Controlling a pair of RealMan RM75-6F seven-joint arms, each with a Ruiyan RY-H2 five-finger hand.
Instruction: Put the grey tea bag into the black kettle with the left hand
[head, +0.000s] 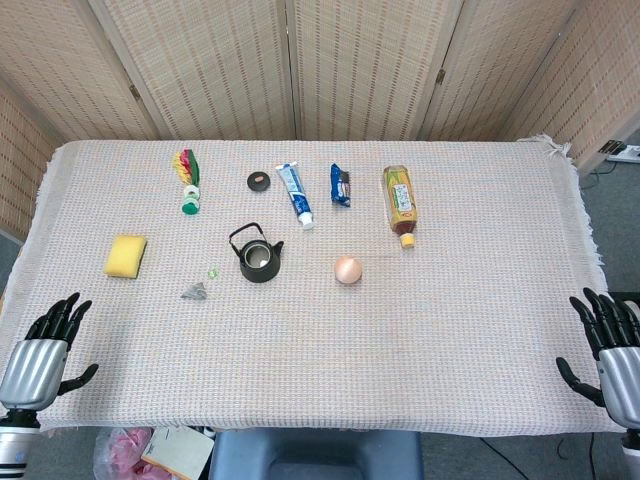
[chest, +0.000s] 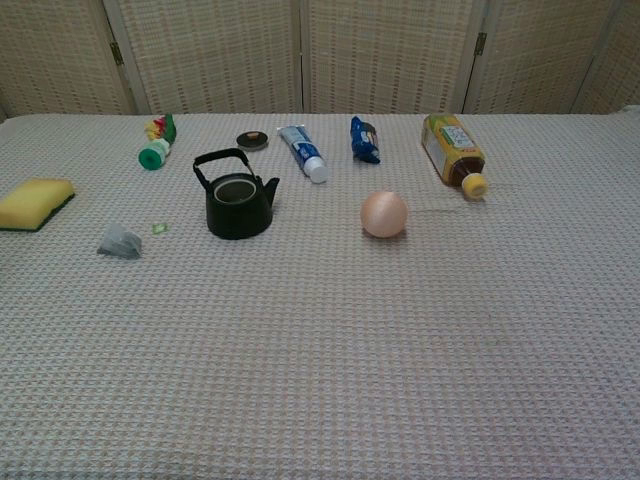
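Head view: the grey tea bag (head: 194, 291) is seen lying on the table (head: 420, 340), left of the lidless black kettle (head: 257, 257). The left hand (head: 45, 345) and right hand (head: 610, 345) are held open, empty, at the near corners.

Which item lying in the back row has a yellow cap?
The tea bottle, rightmost in the back row, lying on its side with its yellow cap toward the robot. The toothpaste tube has a white cap; the colourful tube at far left has a green one.
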